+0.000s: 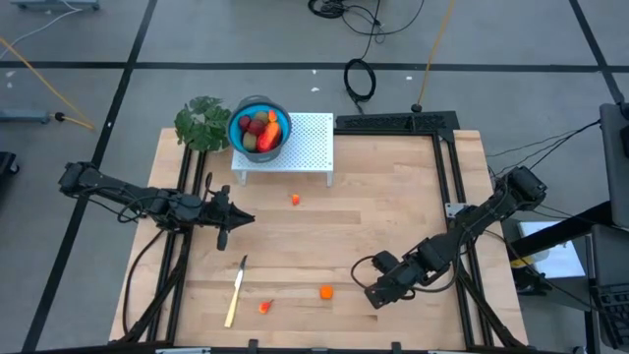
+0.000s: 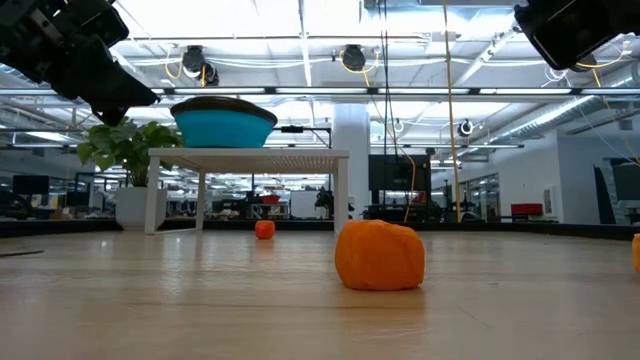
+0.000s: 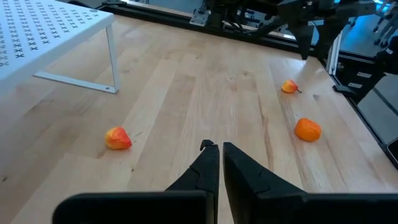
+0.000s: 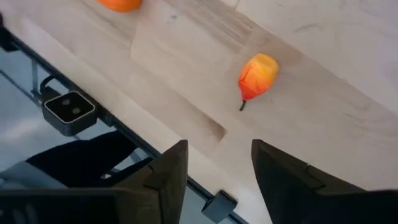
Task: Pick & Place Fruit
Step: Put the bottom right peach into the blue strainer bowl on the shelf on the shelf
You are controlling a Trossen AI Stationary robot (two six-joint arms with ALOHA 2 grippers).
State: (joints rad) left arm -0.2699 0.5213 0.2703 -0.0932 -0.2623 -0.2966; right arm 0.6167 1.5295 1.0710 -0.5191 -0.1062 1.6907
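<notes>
Four toy fruit pieces lie loose on the wooden table: a small red-orange one [image 1: 295,200] near the middle, two pear-like orange-red ones with stems, and a round orange one [image 1: 263,307] [image 2: 380,255] by the near edge. More fruit fills a blue bowl [image 1: 259,128] standing on a white perforated stand [image 1: 310,147]. My right gripper [image 1: 373,294] [image 4: 219,149] hovers open just right of the round orange piece, nothing between its fingers. My left gripper [image 1: 224,218] [image 3: 219,152] waits shut above the table's left side.
A yellow-handled knife [image 1: 236,292] lies near the front left, beside a pear-like piece. A green plant [image 1: 202,123] stands at the far left by the bowl. Black rails run along the table's left and right sides [image 1: 447,187].
</notes>
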